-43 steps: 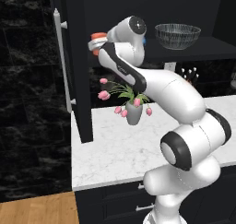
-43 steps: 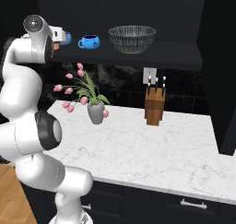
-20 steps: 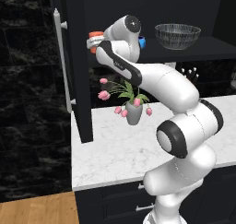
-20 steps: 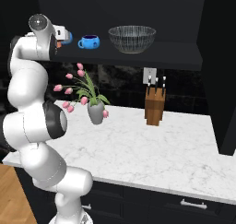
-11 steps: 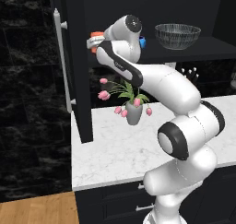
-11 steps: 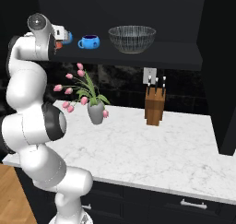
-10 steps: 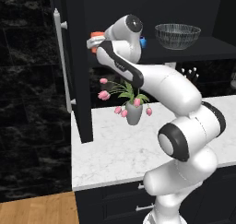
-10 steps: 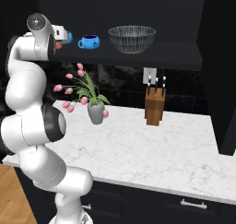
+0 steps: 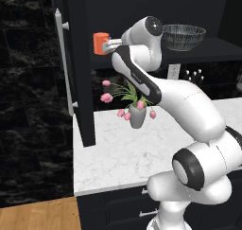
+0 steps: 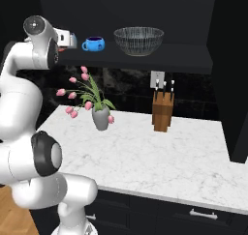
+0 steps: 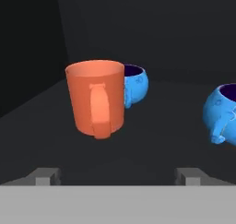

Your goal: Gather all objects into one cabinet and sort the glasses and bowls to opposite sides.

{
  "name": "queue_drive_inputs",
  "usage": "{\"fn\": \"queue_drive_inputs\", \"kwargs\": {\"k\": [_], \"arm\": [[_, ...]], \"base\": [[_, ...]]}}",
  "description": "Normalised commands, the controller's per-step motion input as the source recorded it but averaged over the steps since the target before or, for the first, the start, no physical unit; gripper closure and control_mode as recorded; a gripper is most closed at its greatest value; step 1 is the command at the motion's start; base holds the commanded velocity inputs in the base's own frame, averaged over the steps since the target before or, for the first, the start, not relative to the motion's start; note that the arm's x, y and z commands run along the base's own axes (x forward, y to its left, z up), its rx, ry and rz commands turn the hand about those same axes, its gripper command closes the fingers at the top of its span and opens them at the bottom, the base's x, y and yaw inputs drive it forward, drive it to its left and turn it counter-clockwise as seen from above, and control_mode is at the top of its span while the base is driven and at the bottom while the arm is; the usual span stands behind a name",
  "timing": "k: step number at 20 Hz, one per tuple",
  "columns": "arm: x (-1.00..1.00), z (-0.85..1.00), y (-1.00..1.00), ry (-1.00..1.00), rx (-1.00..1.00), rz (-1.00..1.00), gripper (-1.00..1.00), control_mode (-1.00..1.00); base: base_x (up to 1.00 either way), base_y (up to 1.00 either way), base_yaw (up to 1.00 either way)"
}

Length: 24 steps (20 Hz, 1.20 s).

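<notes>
Four pieces sat shelved; cup (image 11: 96,97) stood free against a blue mug (image 11: 135,84), gripper (image 11: 117,174) wide, empty. Sorting unfinished.

Grey vase of pink tulips (image 10: 100,117) standing on the white marble counter (image 10: 160,154), toward its left end. Wooden knife block (image 10: 162,112) upright farther right, well apart from the vase, near the black marbled backsplash (image 10: 131,89). Wood floor (image 9: 40,216) below.

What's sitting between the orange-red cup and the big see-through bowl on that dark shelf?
In the right base view, a small bright-blue mug sits between the orange-red cup and the wide see-through ribbed bowl. The hand view shows a second blue mug behind the cup.
</notes>
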Motion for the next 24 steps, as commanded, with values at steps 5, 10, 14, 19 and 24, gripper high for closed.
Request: {"fn": "queue_drive_inputs", "kwargs": {"k": [5,10,14,19,24], "arm": [[-0.48,0.00,-0.71,0.00,0.05,-0.20,-1.00,-1.00],[-0.07,0.10,-0.30,0.01,0.00,-0.25,-1.00,-1.00],[-0.05,0.07,-0.23,0.02,0.02,-0.26,-1.00,-1.00],[-0.38,0.20,-0.42,0.11,0.05,-0.21,-1.00,-1.00],[-0.58,0.40,-0.55,0.13,0.04,-0.16,-1.00,-1.00]], "base": [[0.00,0.00,0.00],[0.00,0.00,0.00],[0.00,0.00,0.00],[0.00,0.00,0.00],[0.00,0.00,0.00]]}}
